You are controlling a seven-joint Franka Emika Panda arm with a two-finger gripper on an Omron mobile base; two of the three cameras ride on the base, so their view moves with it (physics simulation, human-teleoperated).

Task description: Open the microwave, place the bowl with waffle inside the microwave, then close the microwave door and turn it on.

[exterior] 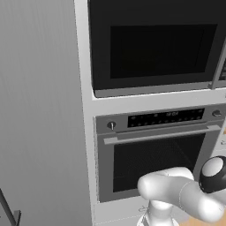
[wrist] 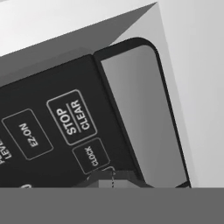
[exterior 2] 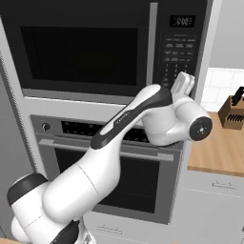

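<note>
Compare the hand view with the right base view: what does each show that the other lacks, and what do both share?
Only the hand view makes the button labels legible: STOP CLEAR, EZ-ON and CLOCK.

Only the right base view shows the microwave door, shut, with its grey vertical handle, the oven below, a knife block on the wooden counter, and the arm reaching up.

Both show the microwave keypad panel from different ranges.
</note>
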